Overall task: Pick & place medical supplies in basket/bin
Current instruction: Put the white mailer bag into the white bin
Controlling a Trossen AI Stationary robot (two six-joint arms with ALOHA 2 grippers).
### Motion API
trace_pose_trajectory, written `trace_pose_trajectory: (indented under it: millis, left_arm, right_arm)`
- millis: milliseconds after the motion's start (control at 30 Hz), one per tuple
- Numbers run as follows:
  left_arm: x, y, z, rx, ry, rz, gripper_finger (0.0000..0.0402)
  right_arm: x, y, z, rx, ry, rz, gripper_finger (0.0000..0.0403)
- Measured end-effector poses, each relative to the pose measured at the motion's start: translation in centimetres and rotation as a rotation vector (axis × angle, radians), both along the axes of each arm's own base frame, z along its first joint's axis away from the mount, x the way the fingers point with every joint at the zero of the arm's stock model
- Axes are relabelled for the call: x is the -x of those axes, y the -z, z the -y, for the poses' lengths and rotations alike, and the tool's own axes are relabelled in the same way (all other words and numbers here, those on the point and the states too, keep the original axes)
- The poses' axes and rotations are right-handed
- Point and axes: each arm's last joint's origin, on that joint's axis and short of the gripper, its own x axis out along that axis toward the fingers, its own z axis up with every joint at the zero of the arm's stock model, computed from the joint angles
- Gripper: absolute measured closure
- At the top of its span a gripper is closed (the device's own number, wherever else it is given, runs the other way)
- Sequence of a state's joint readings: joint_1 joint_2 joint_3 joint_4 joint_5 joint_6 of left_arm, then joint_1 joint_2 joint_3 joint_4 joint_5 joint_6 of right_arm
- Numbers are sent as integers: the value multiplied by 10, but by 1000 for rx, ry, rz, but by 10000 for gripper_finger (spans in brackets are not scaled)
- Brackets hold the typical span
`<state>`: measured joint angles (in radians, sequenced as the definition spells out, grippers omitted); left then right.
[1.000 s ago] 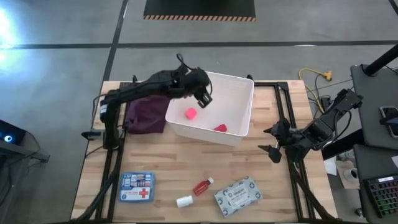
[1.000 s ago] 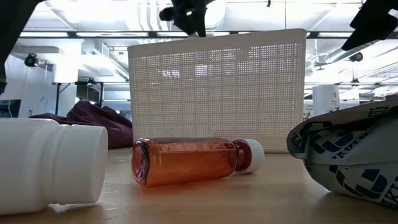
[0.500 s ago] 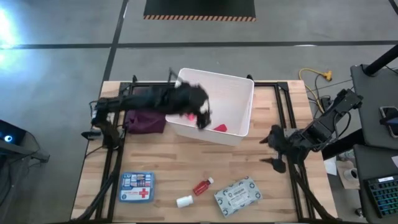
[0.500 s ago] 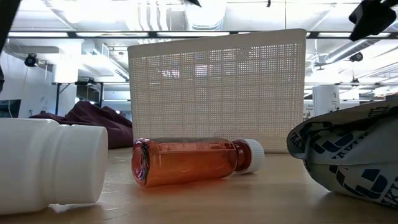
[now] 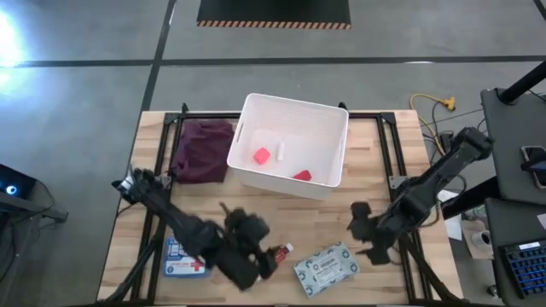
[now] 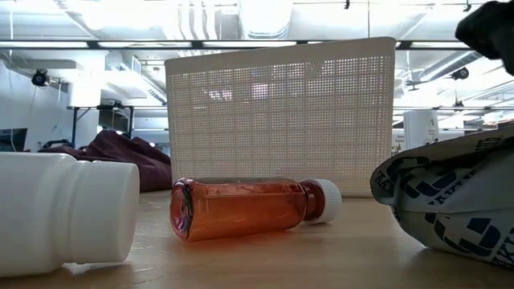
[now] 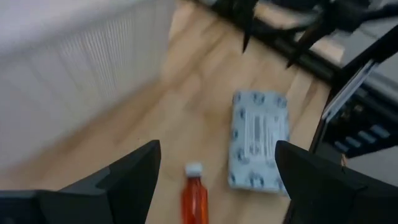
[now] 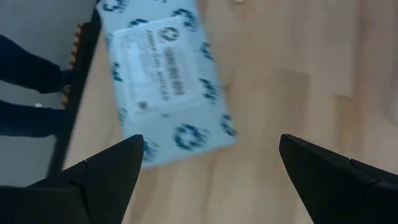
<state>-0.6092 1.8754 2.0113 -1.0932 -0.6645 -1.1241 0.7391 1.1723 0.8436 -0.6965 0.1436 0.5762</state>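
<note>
1. Your light wooden table (image 5: 256,213) carries everything; the large white rectangular plastic bin (image 5: 328,183) with ribbed sides sits at its far middle, a crumpled purple cloth (image 5: 201,150) just beside it on the left arm's side.
2. The bin already holds a pink cube (image 5: 262,156), a small white vial (image 5: 279,152) and a red item (image 5: 302,175), so part of the job looks done.
3. Near the front edge lie the blue-white first-aid box with a red cross (image 5: 181,257), the grey-green patterned packet (image 5: 326,265) and the red bottle with a white cap (image 5: 278,255), all well apart from the bin and waiting for pickup.
4. Your left pincer (image 5: 247,251) hangs high over the front edge beside the red bottle, fingers spread wide and empty, likely lining up on it.
5. Your right pincer (image 5: 365,232) hovers near the packet, also spread wide with nothing held, seemingly aiming at it.
</note>
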Motion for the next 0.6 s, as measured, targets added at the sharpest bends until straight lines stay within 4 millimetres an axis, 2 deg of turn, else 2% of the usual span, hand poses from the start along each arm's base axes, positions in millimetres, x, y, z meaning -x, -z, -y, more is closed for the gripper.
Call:
trace_pose_trajectory:
  millis: [133,333,500,600]
  left_arm:
    - [-2,48,22,10,8,-28,103]
    - [-13,116,34,35,136,58,103]
    - [-26,148,27,105,254,236,113]
    - [-28,156,19,47,262,222,134]
  right_arm:
    - [-8,20,-22,-16,25,-64,37]
    - [-10,42,-69,0,55,-161,37]
    - [-15,60,-110,149,84,-195,37]
    - [-22,65,-127,285,126,-161,37]
